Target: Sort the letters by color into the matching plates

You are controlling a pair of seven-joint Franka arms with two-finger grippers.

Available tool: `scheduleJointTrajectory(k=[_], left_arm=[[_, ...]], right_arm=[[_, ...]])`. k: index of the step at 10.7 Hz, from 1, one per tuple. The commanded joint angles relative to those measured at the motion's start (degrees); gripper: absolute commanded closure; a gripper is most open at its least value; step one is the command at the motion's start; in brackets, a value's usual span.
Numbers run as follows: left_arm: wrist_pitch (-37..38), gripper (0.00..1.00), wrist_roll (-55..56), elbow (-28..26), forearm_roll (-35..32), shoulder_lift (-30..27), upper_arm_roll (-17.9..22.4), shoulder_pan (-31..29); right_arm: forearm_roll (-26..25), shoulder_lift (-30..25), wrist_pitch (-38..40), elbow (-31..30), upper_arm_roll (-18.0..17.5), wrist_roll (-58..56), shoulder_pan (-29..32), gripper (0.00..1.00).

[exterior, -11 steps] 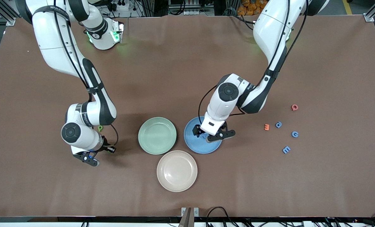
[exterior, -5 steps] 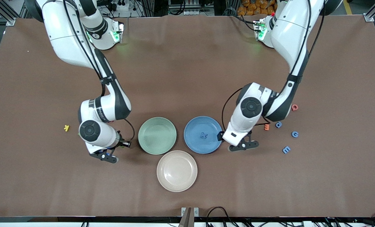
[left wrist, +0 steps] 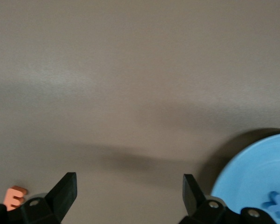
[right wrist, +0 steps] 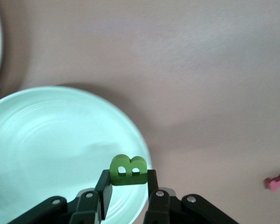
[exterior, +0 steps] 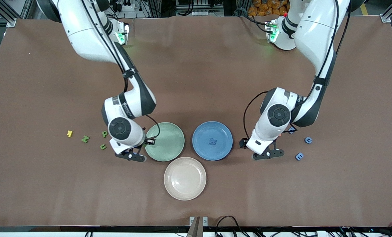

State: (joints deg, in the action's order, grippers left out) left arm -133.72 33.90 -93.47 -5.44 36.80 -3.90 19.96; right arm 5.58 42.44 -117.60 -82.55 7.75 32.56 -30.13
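Note:
My right gripper [exterior: 130,157] [right wrist: 127,179] is shut on a green letter B [right wrist: 128,169], held up over the rim of the pale green plate [exterior: 164,141] [right wrist: 46,140]. Green letters Z [exterior: 85,139], P [exterior: 105,134] and U [exterior: 103,146] lie toward the right arm's end. The blue plate [exterior: 212,131] [left wrist: 252,168] holds a blue plus [exterior: 212,142] [left wrist: 276,203]. My left gripper [exterior: 268,154] [left wrist: 129,186] is open and empty over bare table between the blue plate and the blue letters G [exterior: 308,140] and E [exterior: 299,156]. The left arm partly hides another blue letter [exterior: 292,130].
A beige plate [exterior: 185,178] sits nearer the front camera than the other two plates. A yellow K [exterior: 69,133] lies beside the green Z. An orange E [left wrist: 14,197] lies by my left gripper. A pink-red piece [right wrist: 276,181] shows on the table in the right wrist view.
The right arm has carried the green B toward the green plate. The left gripper has moved off the blue plate toward the blue letters, leaving the plus in the plate.

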Motion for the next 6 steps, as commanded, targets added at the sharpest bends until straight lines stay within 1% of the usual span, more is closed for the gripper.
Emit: scheduleJointTrajectory(k=[1, 2, 3, 4, 6], left_arm=[[0.04, 0.0, -6.18, -5.57, -1.42, -4.01, -0.66, -4.3], [-0.05, 0.0, -8.99, -6.54, -1.42, -4.63, -0.67, -5.8], [-0.13, 0.0, -11.28, -7.24, -1.42, -4.98, -0.67, -7.12], [-0.22, 0.0, -13.13, -7.95, -1.42, -5.07, -0.67, -8.09], [-0.83, 0.0, -16.74, -8.65, -1.42, -4.99, -0.67, -9.32]], right_arm=[[-0.13, -0.17, 1.5, 0.73, 0.25, 3.73, -3.96, 0.71], [-0.13, 0.01, 1.41, 0.73, 0.25, 4.53, -4.84, 0.69], [-0.04, 0.01, 1.41, 0.73, 0.25, 4.88, -5.11, 0.47], [-0.91, 0.01, 1.06, 0.73, 0.25, 4.1, -5.47, 0.0], [-1.62, -0.34, 0.97, 0.73, 0.25, 3.57, -5.38, 0.0]])
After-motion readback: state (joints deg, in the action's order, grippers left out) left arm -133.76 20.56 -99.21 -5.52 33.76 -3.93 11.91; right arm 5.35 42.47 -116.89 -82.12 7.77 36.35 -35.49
